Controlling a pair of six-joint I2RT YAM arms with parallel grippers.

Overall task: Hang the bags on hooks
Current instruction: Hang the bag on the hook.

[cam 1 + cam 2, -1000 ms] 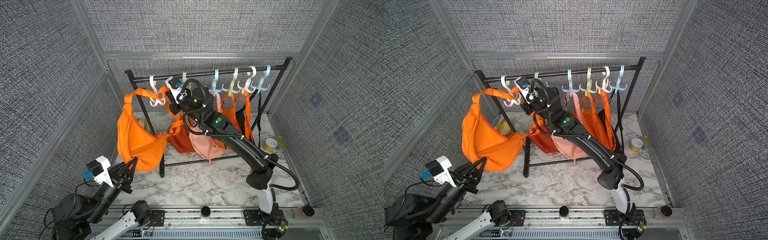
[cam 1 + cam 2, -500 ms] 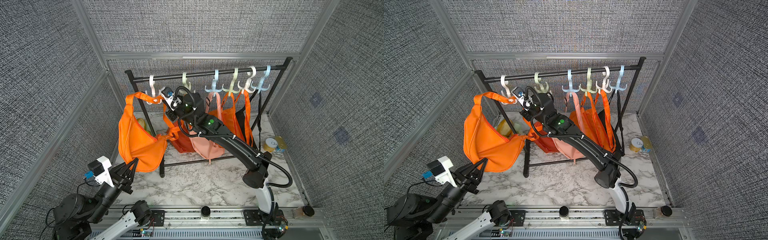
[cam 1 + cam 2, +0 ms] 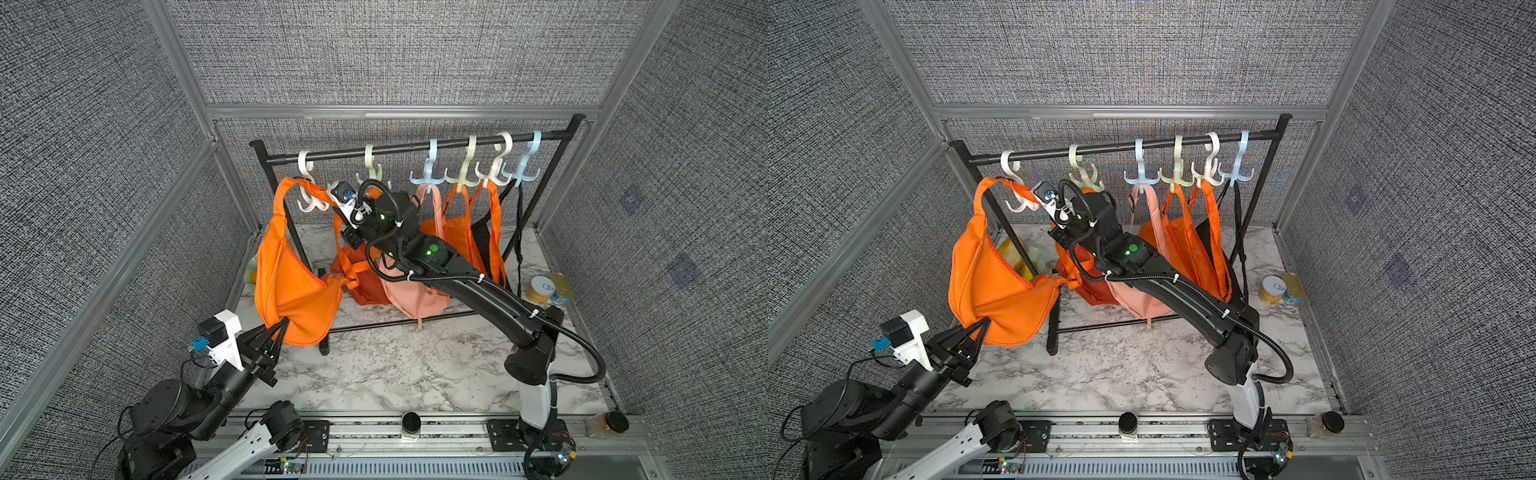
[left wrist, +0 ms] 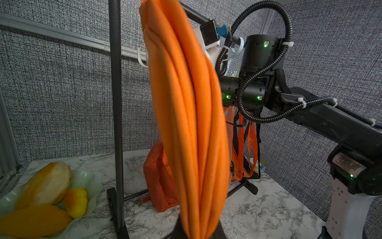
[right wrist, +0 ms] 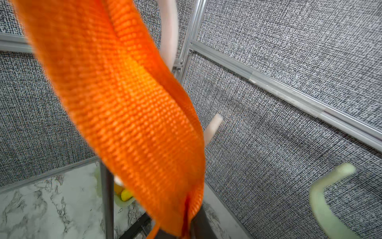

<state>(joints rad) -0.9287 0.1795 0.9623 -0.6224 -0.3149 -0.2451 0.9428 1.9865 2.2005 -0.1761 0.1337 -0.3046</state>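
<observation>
L grip [image 3: 279,326] pinching orange bag [image 3: 291,282] bottom | R grip [image 5: 184,231] at strap [image 5: 128,99], clamp unclear | can [image 3: 540,289] label unreadable

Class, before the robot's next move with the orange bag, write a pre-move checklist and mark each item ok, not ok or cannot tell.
1. Across white hook lies the strap of the orange bag: ok.
2. That strap seated in a prong: cannot tell.
3. Left claw shut on bag's bottom: ok.
4. Right claw open, clear of strap: cannot tell.
5. Bag off the marble tabletop: ok.
</observation>
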